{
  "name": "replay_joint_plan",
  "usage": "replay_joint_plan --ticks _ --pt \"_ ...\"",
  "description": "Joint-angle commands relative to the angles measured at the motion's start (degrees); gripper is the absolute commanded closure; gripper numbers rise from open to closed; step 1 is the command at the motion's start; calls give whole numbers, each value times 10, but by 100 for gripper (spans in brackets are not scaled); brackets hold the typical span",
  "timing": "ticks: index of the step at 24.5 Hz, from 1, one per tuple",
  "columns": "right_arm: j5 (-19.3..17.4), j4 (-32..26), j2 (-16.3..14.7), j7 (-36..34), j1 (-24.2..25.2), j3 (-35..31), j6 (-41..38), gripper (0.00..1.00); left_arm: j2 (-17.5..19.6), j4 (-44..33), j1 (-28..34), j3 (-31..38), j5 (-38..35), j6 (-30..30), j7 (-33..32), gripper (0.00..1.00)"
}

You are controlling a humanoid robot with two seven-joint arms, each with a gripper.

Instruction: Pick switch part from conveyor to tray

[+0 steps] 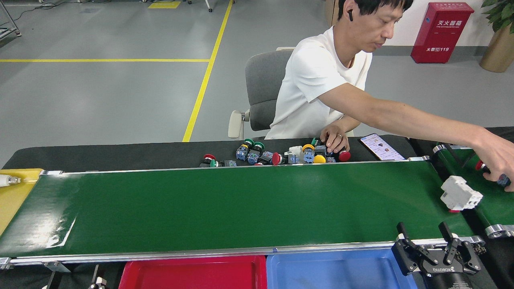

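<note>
The conveyor (225,208) runs across the head view as a long dark-green belt with silver rails. A white switch part (460,194) sits tilted at its right end, at the gap to the narrower green belt (496,200). My right gripper (421,229) stands open and empty at the near rail, just below and left of that part. Only the fingertips of my left gripper (74,280) show at the bottom left edge, set apart with nothing between them. A red tray (192,275) and a blue tray (341,273) lie below the near rail.
A seated person reaches across, one hand (496,160) on the narrower belt holding a red-capped button. Their other hand rests on a pile of push-button parts (281,154) on the black table behind the conveyor. A phone (379,146) lies there. A yellow tray (16,192) is at the left end.
</note>
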Motion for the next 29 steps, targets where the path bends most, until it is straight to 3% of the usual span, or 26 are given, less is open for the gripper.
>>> replay_joint_plan --ticks 1,6,16,19,22,26,29 --pt "-2 -8 0 -5 -1 -4 -2 1 3 -7 8 -1 -2 -7 0 0" --pt "-2 -8 0 -5 -1 -4 -8 1 8 -8 18 -62 -3 -5 -1 0" --pt "0 4 2 9 -5 -4 3 2 -10 -7 -11 -72 -70 31 -8 0" --pt "8 10 10 38 -8 0 43 6 -8 -7 -22 -76 -70 31 -9 0" --pt "24 28 40 46 -34 8 78 9 -10 -7 -28 -76 -70 31 -10 0" --pt "70 107 79 59 -109 29 82 9 -15 -7 -38 -75 -65 23 -11 0" --pt "81 149 103 60 -144 30 82 9 -7 -7 -39 -74 -57 6 -9 0"
